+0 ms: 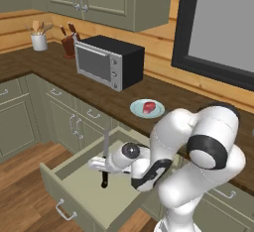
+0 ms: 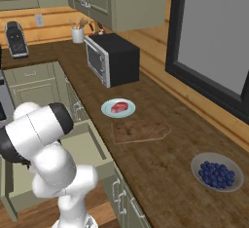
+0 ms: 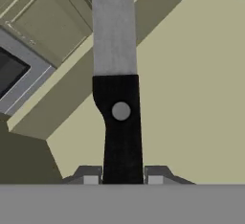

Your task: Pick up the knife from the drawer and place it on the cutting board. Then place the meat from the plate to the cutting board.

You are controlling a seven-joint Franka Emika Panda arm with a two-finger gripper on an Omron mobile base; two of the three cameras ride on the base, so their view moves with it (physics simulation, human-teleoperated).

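Two light grey fingertips (image 3: 91,175) clamp the black handle of the knife (image 3: 118,122) from either side; the gripper (image 3: 119,180) is clenched on it. Seen from the left base camera, the gripper (image 1: 102,164) holds the knife (image 1: 105,159) roughly upright over the open drawer (image 1: 84,186), blade up, handle end down near the pale drawer floor; whether it touches the floor, cannot tell.

Drawer as landmark. It stands pulled well out from the sage-green cabinet run, metal bar handle (image 1: 64,210) on its front, interior bare and pale. From the right base camera the drawer (image 2: 85,146) shows beside the arm's white bulk.

Just beyond the drawer, up on the dark wooden counter (image 2: 160,163): the cutting board (image 2: 138,131), flat, brown, nothing on it. Just past the board, the pale blue plate (image 2: 118,108) with the meat (image 2: 118,107) lying on its middle; the plate (image 1: 147,108) and meat (image 1: 149,107) also show above the drawer in the left view. Plate and board sit near each other, apart.

Off to the drawer's right along the counter, a grey bowl of blueberries (image 2: 217,172).

Farther back from the drawer: a black microwave (image 1: 109,61), then a dark knife block (image 1: 69,45) with brown handles, and a white utensil holder (image 1: 38,40) in the corner.
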